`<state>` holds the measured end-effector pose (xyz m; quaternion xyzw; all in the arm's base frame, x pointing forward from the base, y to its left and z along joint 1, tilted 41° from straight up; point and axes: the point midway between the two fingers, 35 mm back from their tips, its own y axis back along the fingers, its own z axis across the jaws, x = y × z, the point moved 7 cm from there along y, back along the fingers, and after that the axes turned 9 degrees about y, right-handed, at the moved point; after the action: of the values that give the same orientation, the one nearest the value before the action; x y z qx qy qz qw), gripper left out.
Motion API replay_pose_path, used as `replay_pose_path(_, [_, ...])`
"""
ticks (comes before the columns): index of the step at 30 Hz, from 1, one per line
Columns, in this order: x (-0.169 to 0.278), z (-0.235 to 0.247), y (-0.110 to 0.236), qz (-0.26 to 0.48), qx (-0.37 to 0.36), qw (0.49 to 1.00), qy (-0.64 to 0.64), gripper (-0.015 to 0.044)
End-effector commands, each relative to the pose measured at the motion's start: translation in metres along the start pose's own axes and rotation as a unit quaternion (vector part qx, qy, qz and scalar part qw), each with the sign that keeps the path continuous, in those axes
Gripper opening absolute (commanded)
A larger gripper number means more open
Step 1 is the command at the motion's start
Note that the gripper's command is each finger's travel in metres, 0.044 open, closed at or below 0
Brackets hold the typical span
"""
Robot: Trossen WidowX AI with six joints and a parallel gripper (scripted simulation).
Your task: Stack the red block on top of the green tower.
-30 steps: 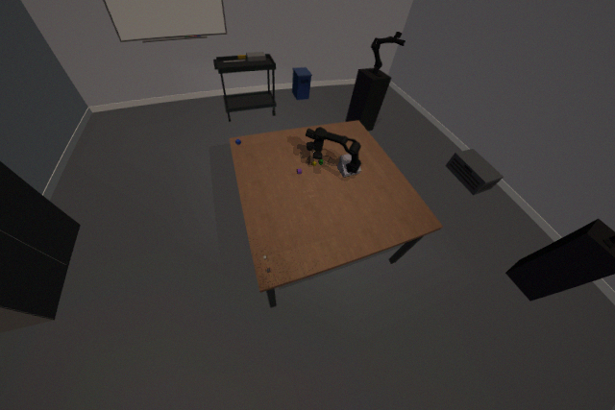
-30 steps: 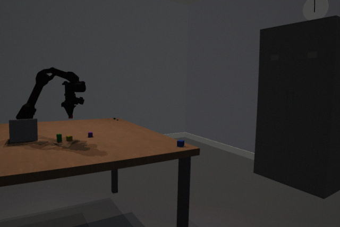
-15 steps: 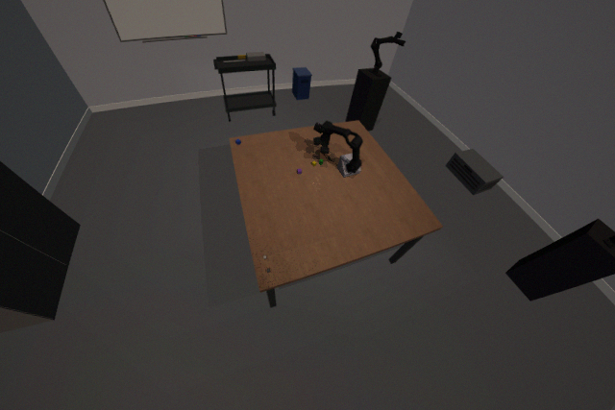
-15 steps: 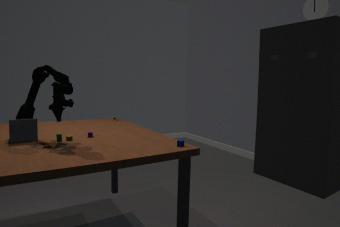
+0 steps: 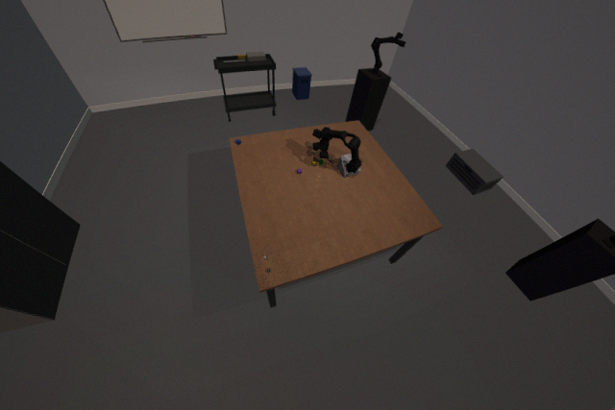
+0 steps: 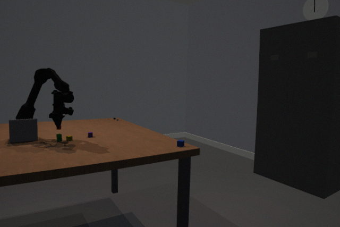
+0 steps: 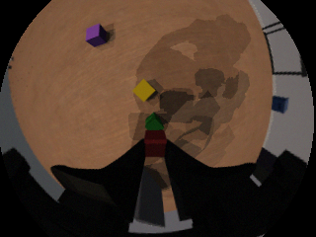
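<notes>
Hovering with my hand (image 6: 58, 127) clamped on the red block (image 7: 156, 142) seemingly just above the green tower (image 6: 59, 137), I am risking toppling it if I am descending off-centre.

Warm brown wood grain across the table top (image 6: 132, 147), matt, with faint speckling. Dull black finish, like matt plastic or painted metal, on the arm (image 6: 41, 87) and gripper (image 6: 58, 127). Flat, smooth, unshiny faces on the red block (image 7: 156, 144), green tower (image 7: 154, 121), yellow block (image 7: 144, 90) and purple block (image 7: 97, 35). Plain matt grey on the base box (image 6: 23, 130). Dark, smooth, matt table legs (image 6: 183, 188).
</notes>
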<state>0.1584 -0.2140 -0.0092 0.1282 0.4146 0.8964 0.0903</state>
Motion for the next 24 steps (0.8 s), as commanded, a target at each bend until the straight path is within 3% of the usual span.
replay_pose_path(1, [-0.001, 0.000, -0.008, -0.004, -0.001, 1.000, -0.002, 0.0000])
replay_pose_path(6, [0.000, 0.000, -0.030, -0.004, -0.002, 1.000, -0.002, 0.0000])
replay_pose_path(24, [0.000, 0.000, -0.031, -0.004, -0.002, 1.000, -0.002, 0.0000])
